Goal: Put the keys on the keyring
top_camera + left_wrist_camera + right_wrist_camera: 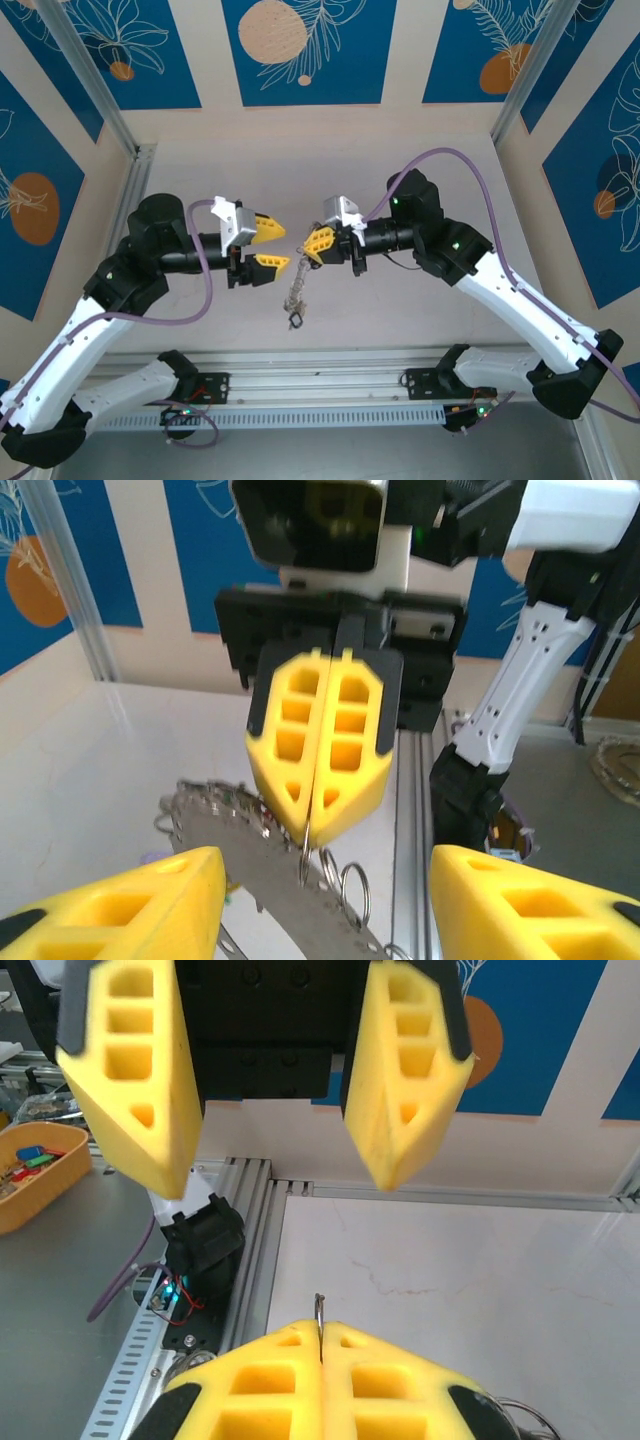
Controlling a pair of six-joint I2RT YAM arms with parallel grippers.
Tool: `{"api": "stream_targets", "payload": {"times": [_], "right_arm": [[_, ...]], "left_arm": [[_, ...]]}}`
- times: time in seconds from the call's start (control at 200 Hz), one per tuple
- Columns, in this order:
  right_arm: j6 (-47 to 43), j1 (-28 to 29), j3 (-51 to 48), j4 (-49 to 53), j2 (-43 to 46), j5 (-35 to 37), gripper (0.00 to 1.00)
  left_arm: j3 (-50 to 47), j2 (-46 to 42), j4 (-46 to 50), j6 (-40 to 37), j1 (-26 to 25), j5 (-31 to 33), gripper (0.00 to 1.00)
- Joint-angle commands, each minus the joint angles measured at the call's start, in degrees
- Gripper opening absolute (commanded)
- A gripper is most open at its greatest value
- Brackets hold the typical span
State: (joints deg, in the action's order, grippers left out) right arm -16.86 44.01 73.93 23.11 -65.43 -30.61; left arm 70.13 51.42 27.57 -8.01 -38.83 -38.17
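Above the middle of the table, a keyring is held up between two arms, with no key being threaded yet.

Nearest me, just past the rail (320, 385) the arms are bolted to, the keyring (296, 295) hangs in the air as a slack, dangling bunch, clear of the table (400, 300). Its keys (215, 808) read as dull metal, their colours too blurred to tell. Just above, the right gripper (312, 248) has its jaws pressed together on the thin wire of the ring, which pokes up between the yellow pads (295, 1355). Facing it, close but not touching, the left gripper (284, 246) has its jaws spread wide and empty. I'd say the ring is being presented. The next move calls for the left arm to close in squarely and pinch the wire or a key without setting the bunch swinging.
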Motion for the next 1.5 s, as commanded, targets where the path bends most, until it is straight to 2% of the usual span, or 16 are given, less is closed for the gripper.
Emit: {"api": "stream_targets", "payload": {"times": [0.0, 0.085, 0.32, 0.48, 0.755, 0.945, 0.985, 1.155, 1.235, 1.355, 1.465, 1.495], "right_arm": [[-3.43, 0.11, 4.54, 3.34, -0.58, -3.56, 0.0], [-4.18, 0.35, 6.71, 5.73, -1.83, -4.45, 0.0], [-4.93, 1.3, 9.69, 9.46, -4.65, -4.8, 0.0], [-4.93, 1.52, 10.35, 10.03, -5.78, -4.63, 0.0], [-4.79, 1.83, 11.07, 8.57, -6.38, -5.55, 0.0], [-4.83, 2.19, 11.17, 7.91, -6.97, -6.19, 0.0], [-4.85, 2.26, 11.28, 7.96, -7.08, -6.19, 0.0], [-4.46, 2.27, 11.45, 7.89, -7.34, -6.31, 0.0], [-3.85, 2.24, 10.5, 7.85, -6.56, -5.51, 0.23], [0.48, 0.69, 3.76, 3.27, -1.79, -3.8, 0.36], [6.52, -2.42, -4.6, -2.53, 4.94, -3.95, 0.62], [8.09, -3.45, -6.47, -3.48, 6.61, -3.87, 0.66]], "left_arm": [[1.25, 1.18, 6.22, -4.31, -0.62, 2.26, 0.51], [1.2, 1.58, 5.78, -4.85, -0.61, 2.29, 0.47], [1.79, 2.9, 4.93, -5.19, -0.68, 0.83, 0.48], [1.77, 2.88, 4.19, -4.82, -0.8, 0.54, 0.44], [1.35, 3.35, 3.28, -4.4, -1.34, 0.9, 0.27], [0.92, 3.54, 3.56, -4.86, -1.79, 1.33, 0.07], [0.78, 3.47, 3.41, -4.9, -1.86, 1.3, 0.0], [0.07, 2.75, 2.35, -4.52, -1.93, 0.72, 0.0], [-0.5, 2.12, 1.66, -4.13, -1.9, 1.48, 0.0], [-2.03, 0.48, -0.16, -3.67, -1.85, 2.34, 0.0], [-2.77, 0.08, -1.14, -3.59, -1.81, 2.4, 0.0], [-2.93, 0.13, -1.29, -3.59, -1.82, 2.16, 0.0]]}}
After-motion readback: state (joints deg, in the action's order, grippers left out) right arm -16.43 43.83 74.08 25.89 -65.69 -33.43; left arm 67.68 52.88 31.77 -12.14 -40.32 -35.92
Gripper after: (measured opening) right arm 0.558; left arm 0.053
